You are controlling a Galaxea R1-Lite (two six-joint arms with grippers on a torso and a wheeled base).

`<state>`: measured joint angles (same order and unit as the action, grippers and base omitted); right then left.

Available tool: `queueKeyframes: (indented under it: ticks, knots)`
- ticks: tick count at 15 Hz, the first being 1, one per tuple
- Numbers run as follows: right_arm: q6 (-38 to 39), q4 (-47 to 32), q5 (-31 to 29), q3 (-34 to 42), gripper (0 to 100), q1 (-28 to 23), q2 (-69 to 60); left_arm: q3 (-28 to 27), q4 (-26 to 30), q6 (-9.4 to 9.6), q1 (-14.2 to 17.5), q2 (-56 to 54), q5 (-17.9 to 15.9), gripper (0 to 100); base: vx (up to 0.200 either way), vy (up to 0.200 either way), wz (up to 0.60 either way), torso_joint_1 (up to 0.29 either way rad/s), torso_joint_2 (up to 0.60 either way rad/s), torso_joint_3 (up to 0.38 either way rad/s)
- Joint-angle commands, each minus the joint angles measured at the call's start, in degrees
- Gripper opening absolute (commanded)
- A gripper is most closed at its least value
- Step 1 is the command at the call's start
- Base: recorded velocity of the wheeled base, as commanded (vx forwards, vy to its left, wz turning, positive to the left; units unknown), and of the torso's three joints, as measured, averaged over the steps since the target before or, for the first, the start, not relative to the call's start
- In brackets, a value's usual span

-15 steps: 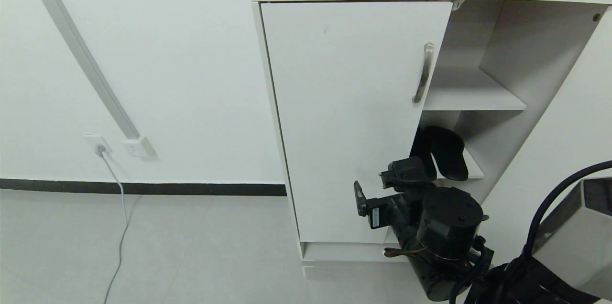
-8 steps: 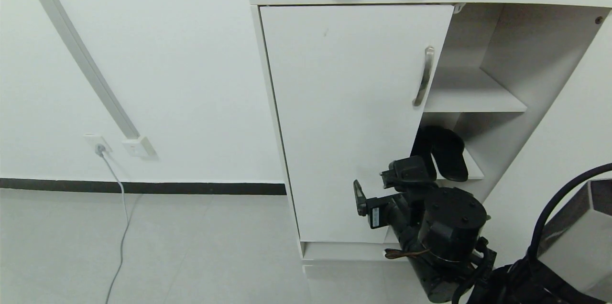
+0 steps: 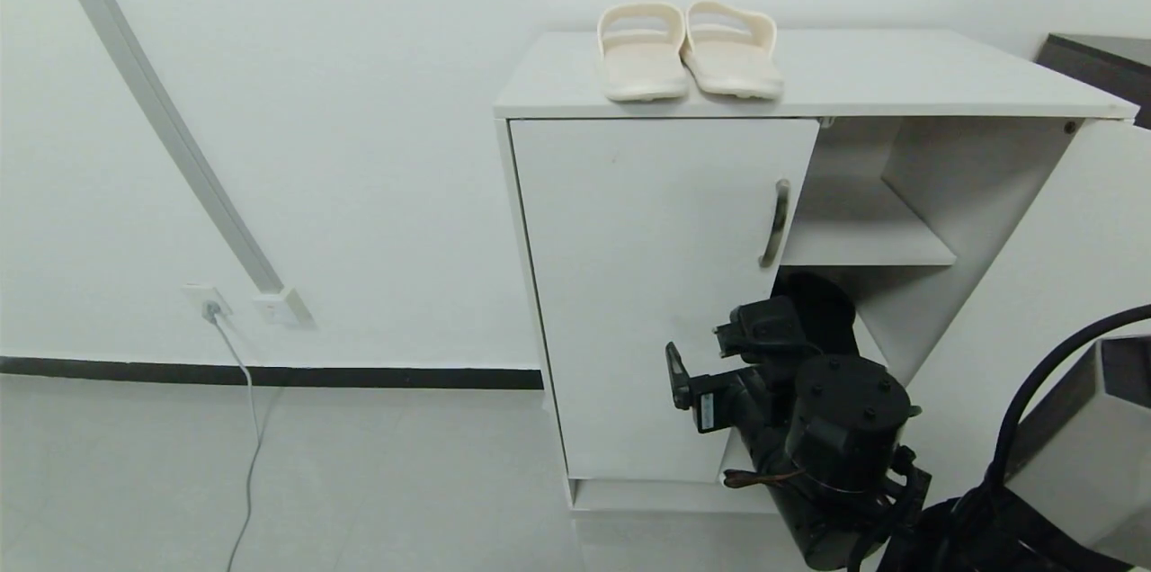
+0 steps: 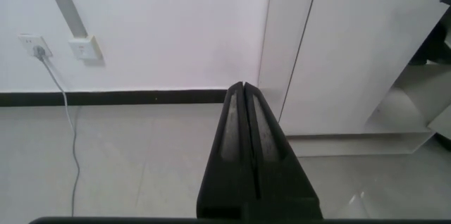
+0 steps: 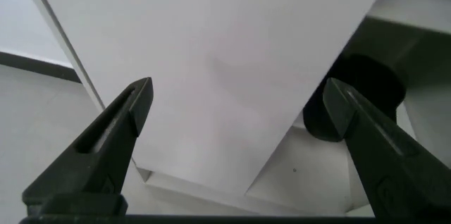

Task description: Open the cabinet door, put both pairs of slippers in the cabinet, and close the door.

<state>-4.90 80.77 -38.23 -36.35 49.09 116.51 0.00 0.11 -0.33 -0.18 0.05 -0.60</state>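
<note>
A pair of cream slippers (image 3: pixel 688 50) lies side by side on top of the white cabinet (image 3: pixel 899 68). Its left door (image 3: pixel 647 284) is shut, with a metal handle (image 3: pixel 773 224); the right door (image 3: pixel 1061 284) is swung open. A black pair of slippers (image 3: pixel 814 298) (image 5: pixel 363 94) rests on the lower shelf, partly hidden behind my right arm. My right gripper (image 3: pixel 715 352) (image 5: pixel 239 104) is open, empty, low in front of the shut door's edge. My left gripper (image 4: pixel 243 86) is shut on nothing, over the floor left of the cabinet.
The upper shelf (image 3: pixel 863 239) behind the open door is bare. A wall socket with a grey cable (image 3: pixel 211 307) and a slanted conduit (image 3: pixel 153 104) are on the left wall. Open floor (image 3: pixel 270 482) lies left of the cabinet. A dark furniture edge (image 3: pixel 1097 50) shows far right.
My body has risen with the head camera, so the cabinet and wall sit lower in the picture and the cream slippers show in full. My right arm has kept its pose, and the slippers have not moved.
</note>
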Motion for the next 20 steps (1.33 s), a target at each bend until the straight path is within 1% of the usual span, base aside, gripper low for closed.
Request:
queueKeyframes:
  ticks: [1, 10, 20]
  knots:
    - [-0.02, 0.0, 0.0, 0.05, 100, -0.05, 0.13, 0.0, -0.02, -0.02, 0.01, 0.04, -0.02, 0, 0.0, 0.0, 0.0, 0.119, -0.46, -0.344]
    - [-0.02, -0.09, 0.0, 0.23, 100, -0.05, 0.21, 0.0, -0.02, -0.29, 0.01, 0.04, 0.25, 0, 0.0, 0.0, 0.0, 0.159, -0.48, -0.324]
    - [-0.02, 0.0, 0.0, 0.49, 100, -0.05, 0.21, 0.0, -0.02, -0.29, 0.01, 0.04, 0.25, 0, 0.0, 0.0, 0.0, 0.22, -0.54, -0.321]
